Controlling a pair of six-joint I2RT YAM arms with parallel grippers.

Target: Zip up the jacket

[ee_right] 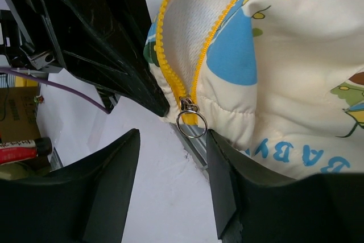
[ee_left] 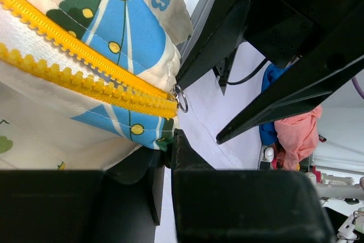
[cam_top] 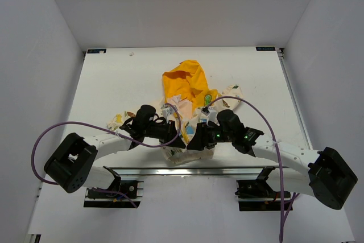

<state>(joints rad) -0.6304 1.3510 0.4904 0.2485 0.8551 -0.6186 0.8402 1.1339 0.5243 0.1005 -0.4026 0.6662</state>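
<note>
Now we have the left gripper pinched narrow on the jacket hem, just beside the zipper's bottom end, while the right gripper gapes, holding nothing, its tips either side of the ring pull. We judge the cloth soft, light and prone to bunch, so the small metal ring is the place to grip. Cream fabric, cartoon prints, yellow teeth, orange hood; it lies mid table, hood far, hem near.
</note>
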